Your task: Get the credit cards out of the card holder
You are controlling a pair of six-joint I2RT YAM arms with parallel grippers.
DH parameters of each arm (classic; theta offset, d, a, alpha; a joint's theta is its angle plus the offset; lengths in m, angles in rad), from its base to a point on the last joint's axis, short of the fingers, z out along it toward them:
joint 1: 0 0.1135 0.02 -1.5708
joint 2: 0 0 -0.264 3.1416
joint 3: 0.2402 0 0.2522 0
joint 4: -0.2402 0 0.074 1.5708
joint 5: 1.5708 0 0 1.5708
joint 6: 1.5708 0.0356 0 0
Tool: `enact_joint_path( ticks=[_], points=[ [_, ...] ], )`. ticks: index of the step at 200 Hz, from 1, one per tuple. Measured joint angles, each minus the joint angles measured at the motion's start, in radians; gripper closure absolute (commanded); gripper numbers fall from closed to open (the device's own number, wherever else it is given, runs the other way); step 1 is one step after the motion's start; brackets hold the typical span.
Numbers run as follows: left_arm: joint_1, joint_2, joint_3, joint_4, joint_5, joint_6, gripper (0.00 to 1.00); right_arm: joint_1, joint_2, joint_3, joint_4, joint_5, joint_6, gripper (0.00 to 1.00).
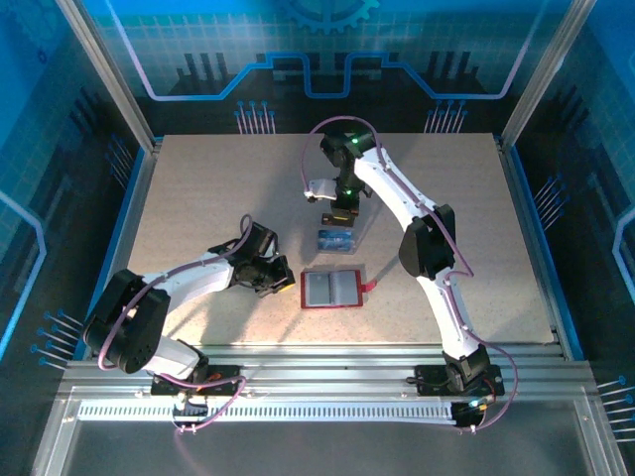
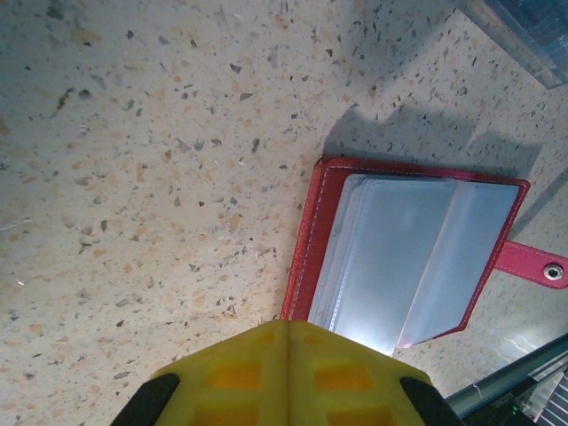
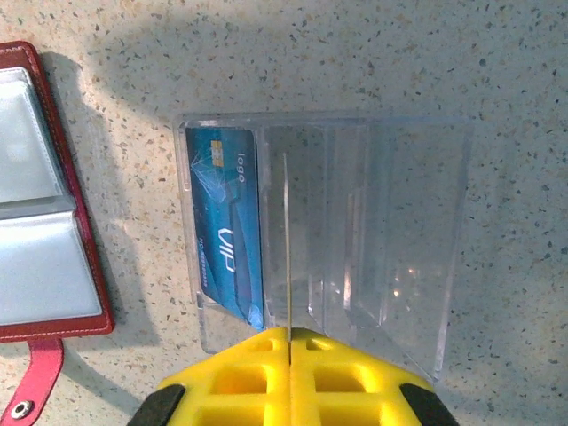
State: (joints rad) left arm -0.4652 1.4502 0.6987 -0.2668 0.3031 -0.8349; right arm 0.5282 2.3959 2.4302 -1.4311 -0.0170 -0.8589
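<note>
Right wrist view: the right gripper (image 3: 288,344) has its yellow fingers closed on a thin card, seen edge-on. Just ahead of the fingertips the clear tray (image 3: 399,222) lies on the speckled table (image 3: 497,71). The tray's leftmost compartment, ahead and left of the fingers, holds a blue credit card (image 3: 226,222) with a gold chip (image 3: 213,158), the small word "logo" and larger letters that look like "VIP". The fine print along its edge is too small to read. Further left of the fingers the card holder (image 3: 44,266) lies open, its snap strap (image 3: 35,382) at the near corner. In the left wrist view the left gripper (image 2: 288,346) is closed and empty. The open card holder (image 2: 417,257) lies ahead and right of its fingertips, greyish pockets facing up.
</note>
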Motion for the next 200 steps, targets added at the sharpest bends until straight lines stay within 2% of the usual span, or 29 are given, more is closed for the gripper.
enact_joint_path(
  ticks=[154, 168, 181, 200],
  points=[
    [0.000, 0.000, 0.000, -0.002, 0.000, 0.000, 0.93, 0.000, 0.053, 0.001, 0.002, -0.030, -0.007, 1.00],
    [0.000, 0.000, 0.000, -0.002, 0.000, 0.000, 0.93, 0.000, 0.053, 0.001, 0.002, -0.039, -0.007, 0.96],
    [0.001, 0.000, 0.000, -0.002, 0.000, 0.000, 0.93, 0.000, 0.053, 0.001, 0.002, -0.042, -0.006, 0.81],
    [0.002, 0.000, 0.000, -0.002, 0.000, 0.000, 0.93, 0.000, 0.053, 0.001, 0.009, -0.034, -0.001, 0.77]
  ],
)
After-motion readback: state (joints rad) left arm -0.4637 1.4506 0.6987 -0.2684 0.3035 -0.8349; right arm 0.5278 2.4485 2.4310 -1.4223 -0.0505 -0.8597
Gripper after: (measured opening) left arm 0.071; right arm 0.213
